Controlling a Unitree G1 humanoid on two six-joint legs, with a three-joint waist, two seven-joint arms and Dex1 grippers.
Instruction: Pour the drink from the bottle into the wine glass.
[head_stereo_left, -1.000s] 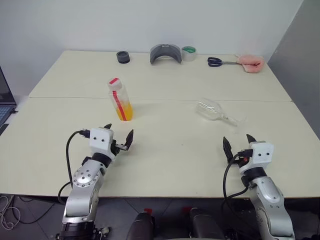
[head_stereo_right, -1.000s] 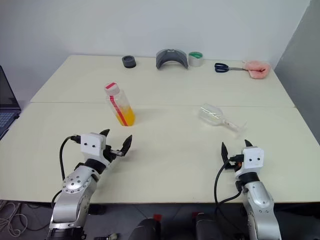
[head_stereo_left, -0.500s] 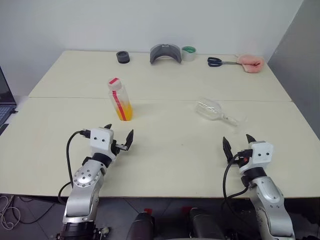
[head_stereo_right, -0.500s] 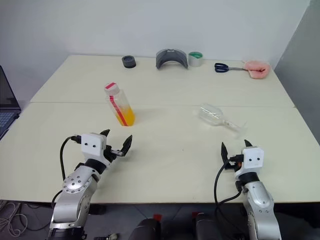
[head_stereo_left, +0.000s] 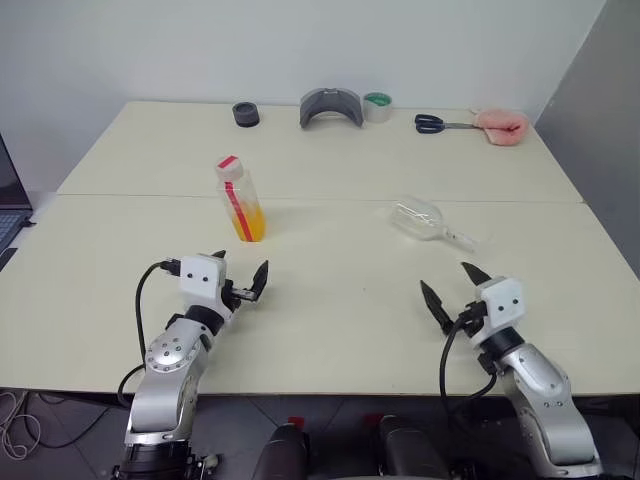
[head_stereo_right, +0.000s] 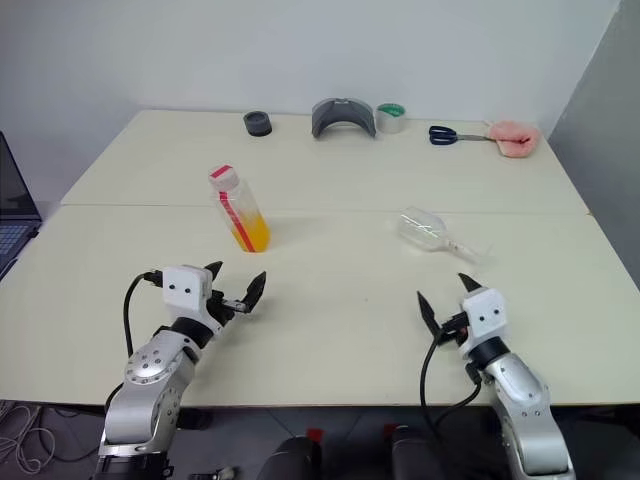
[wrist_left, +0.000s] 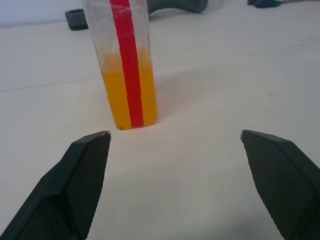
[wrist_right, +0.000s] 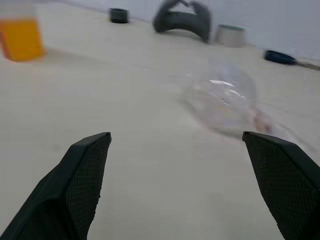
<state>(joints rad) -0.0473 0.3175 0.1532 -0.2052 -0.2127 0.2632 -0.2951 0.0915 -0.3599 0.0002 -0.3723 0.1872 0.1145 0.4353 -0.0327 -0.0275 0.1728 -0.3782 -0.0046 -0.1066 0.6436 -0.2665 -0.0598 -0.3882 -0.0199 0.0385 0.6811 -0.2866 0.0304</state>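
White wall behind, cream tabletop (head_stereo_left: 330, 330) made of two slabs with a seam running across. Bottle (head_stereo_left: 240, 198) stands upright just on the near side of the seam, left of centre, white cap on, red strip label down its side, orange drink (wrist_left: 127, 97) filling the lower part. Wine glass (head_stereo_left: 428, 222) lies on its side right of centre, near the seam, bowl toward the far-left, foot toward the near-right edge. Along the far edge: black round piece (head_stereo_left: 246, 113), grey curved object (head_stereo_left: 330, 106), tape roll (head_stereo_left: 378, 105), scissors (head_stereo_left: 440, 124), pink object (head_stereo_left: 502, 127) by the far right corner. Laptop edge (head_stereo_left: 10, 205) off the left side.

Left gripper (head_stereo_left: 240, 281) hovers near the front edge, fingers spread wide, nothing between them, pointed at the bottle, apart from it. Right gripper (head_stereo_left: 452, 286) near the front edge on the right, fingers spread wide and empty, angled toward the glass, well short of it.
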